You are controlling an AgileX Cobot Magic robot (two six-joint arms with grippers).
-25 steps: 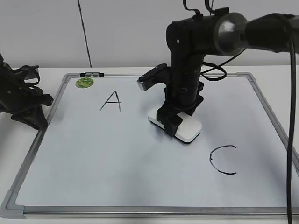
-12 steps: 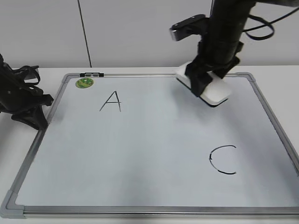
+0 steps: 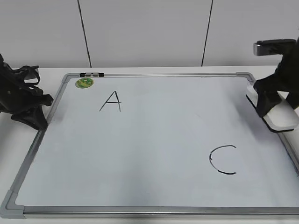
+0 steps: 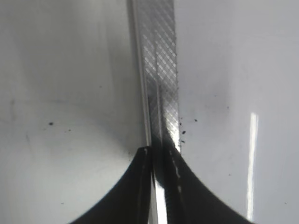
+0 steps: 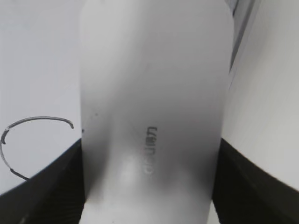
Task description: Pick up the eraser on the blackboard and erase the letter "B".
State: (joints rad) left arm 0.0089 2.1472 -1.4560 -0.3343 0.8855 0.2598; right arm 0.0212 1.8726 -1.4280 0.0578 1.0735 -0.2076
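Note:
My right gripper [image 3: 279,105] is shut on the white eraser [image 3: 281,115] and holds it over the right edge of the blackboard [image 3: 154,140]. In the right wrist view the eraser [image 5: 154,93] fills the middle between the two black fingers of the right gripper [image 5: 149,186], grey lettering facing up. No letter "B" shows on the board; only a black "A" [image 3: 111,101] and a black "C" [image 3: 223,159] are drawn. My left gripper [image 3: 39,119] is shut on the board's left frame [image 4: 161,70], which runs between its fingers in the left wrist view [image 4: 159,163].
A small green round magnet [image 3: 84,82] sits at the board's far left corner beside a black clip [image 3: 92,74]. The "C" [image 5: 39,119] shows left of the eraser in the right wrist view. A white wall stands behind the table.
My right gripper lifted the eraser off the board's middle, carried it to the far right, then down to the right edge. No letter shows where the eraser was. The left gripper has not moved.

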